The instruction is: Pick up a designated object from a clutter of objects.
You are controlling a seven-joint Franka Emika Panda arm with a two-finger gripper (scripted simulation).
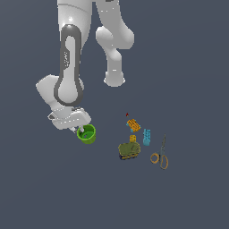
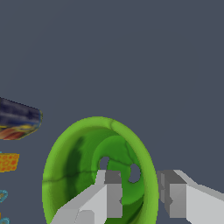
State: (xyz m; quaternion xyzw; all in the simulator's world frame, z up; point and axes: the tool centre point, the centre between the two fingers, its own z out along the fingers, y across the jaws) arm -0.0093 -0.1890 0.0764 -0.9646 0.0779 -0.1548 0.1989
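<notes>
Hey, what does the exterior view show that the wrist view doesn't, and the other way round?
Only the exterior view shows the white robot arm, the scissors with orange handles, the light blue toy brick, the tiny red bit and the whole olive-green lump.

Only the wrist view shows how the two grey fingertips straddle the cup wall, one inside and one outside, plus the darker green interior with two small holes.

Both show the bright green round cup at the gripper, and an orange toy brick nearby.
</notes>
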